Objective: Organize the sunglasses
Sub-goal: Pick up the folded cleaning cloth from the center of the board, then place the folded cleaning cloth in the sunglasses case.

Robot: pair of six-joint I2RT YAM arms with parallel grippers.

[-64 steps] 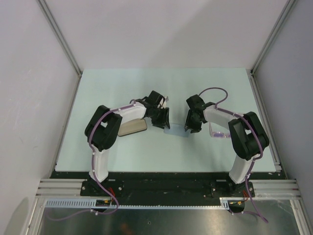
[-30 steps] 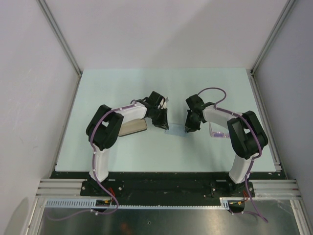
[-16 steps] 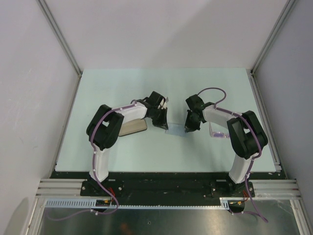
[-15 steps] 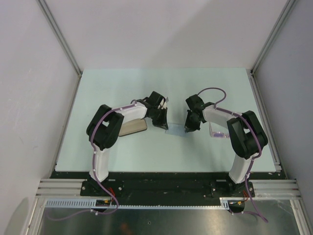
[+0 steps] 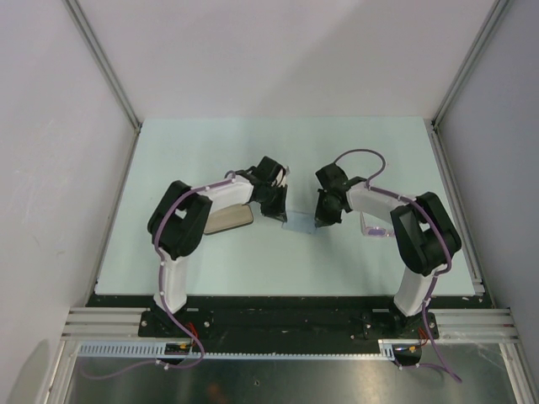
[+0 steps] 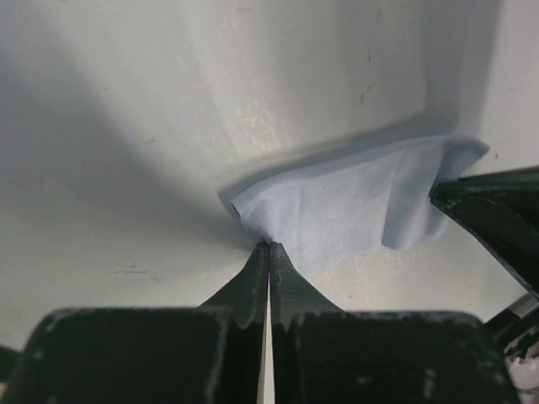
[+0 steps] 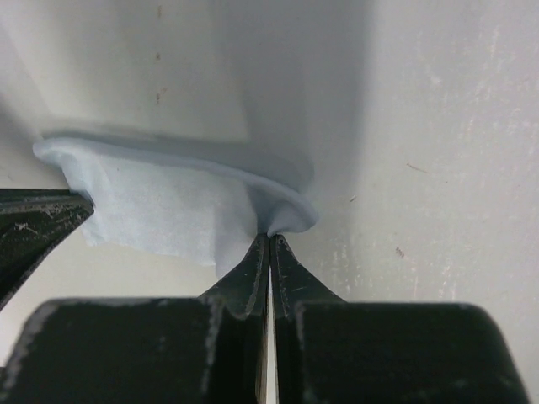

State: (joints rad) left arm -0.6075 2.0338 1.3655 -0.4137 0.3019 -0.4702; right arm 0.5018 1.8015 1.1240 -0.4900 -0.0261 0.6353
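The sunglasses [image 5: 376,229], one pair with a translucent pink-purple frame, lie on the pale surface [image 5: 210,151] right of centre in the top view, partly under the forearm of the right arm [image 5: 379,202]. What shows of them runs roughly left to right, dipping a little toward the lower right. Which way the lenses face cannot be told at that size. Nothing grips them. Bare surface separates them from the metal rail [image 5: 451,194] along the right edge.

Just left of them, near the middle of the view, the right fingers [image 5: 318,220] and the left fingers [image 5: 280,215] point toward each other with one pale blue cloth [image 5: 300,222] between them. In the right wrist view the right fingers [image 7: 269,244] are pressed together on a curled edge of the cloth [image 7: 160,210], and a dark tip of the other arm shows at the left edge. In the left wrist view the left fingers [image 6: 267,252] are likewise together, nipping a corner of the cloth [image 6: 354,198], which stretches to a dark tip at the right edge.

Further left, one oblong rounded case [image 5: 229,220], tan on top with a dark rim, lies half under the left arm [image 5: 181,219], its long axis close to left-right.

There are two arms. A broad band of surface runs from them to the far wall [image 5: 286,59] in the upper frame, with a narrower strip toward the lower frame and side walls left and right.
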